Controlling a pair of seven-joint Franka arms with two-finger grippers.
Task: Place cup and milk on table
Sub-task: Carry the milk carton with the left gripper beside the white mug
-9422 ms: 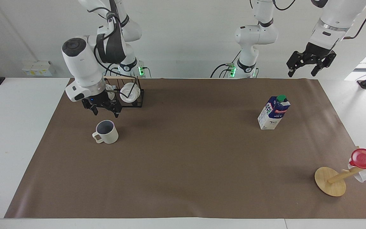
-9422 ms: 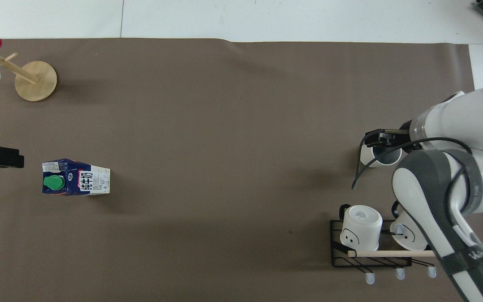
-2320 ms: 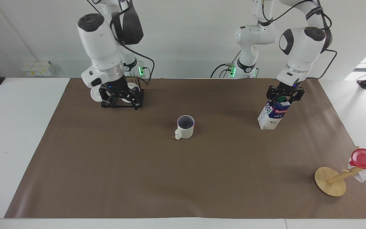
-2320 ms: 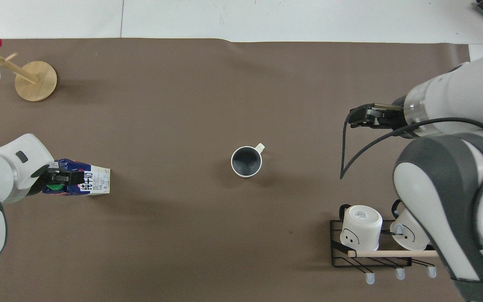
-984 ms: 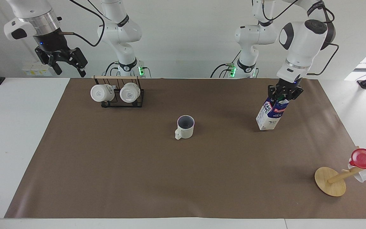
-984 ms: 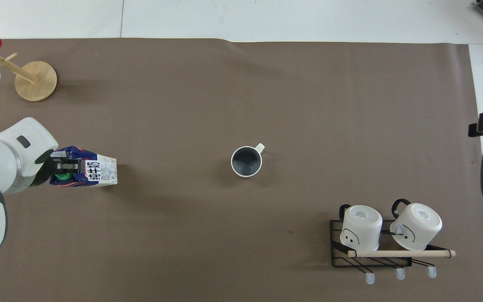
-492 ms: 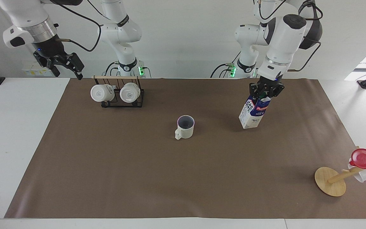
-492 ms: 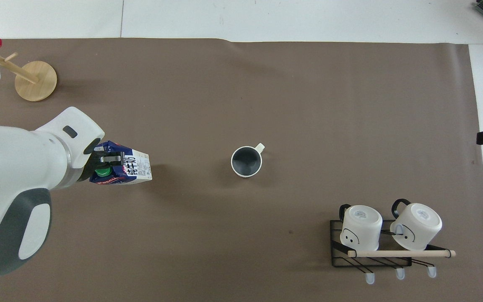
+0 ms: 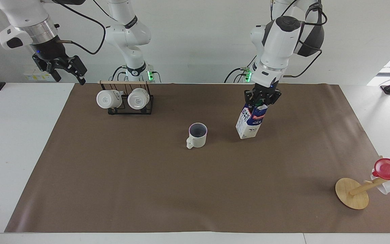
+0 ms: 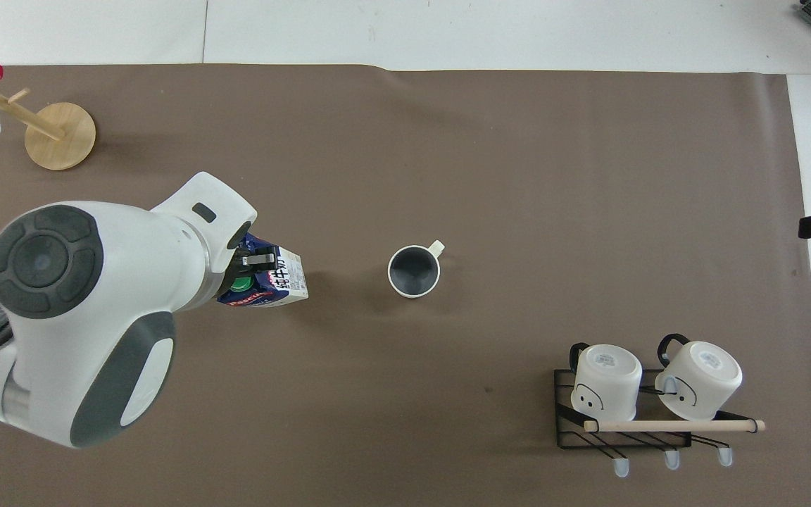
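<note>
One tall blue-and-white milk carton (image 9: 248,123), upright, top clamped in left claw (image 9: 262,100); cream-white ceramic mug (image 9: 196,135) stands on brown-papered surface (image 9: 147,183) at carton's 9 o'clock, facing view. Right claw (image 9: 67,69) waits, fingers apart.

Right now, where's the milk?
The milk hangs from the left claw, shut on its top, over the table's middle, beside the cup, toward the left arm's end.

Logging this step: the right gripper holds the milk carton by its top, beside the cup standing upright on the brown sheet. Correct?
Wrong arm: the left gripper holds the milk carton, as the facing view shows. The cup does stand upright beside it on the brown sheet.
</note>
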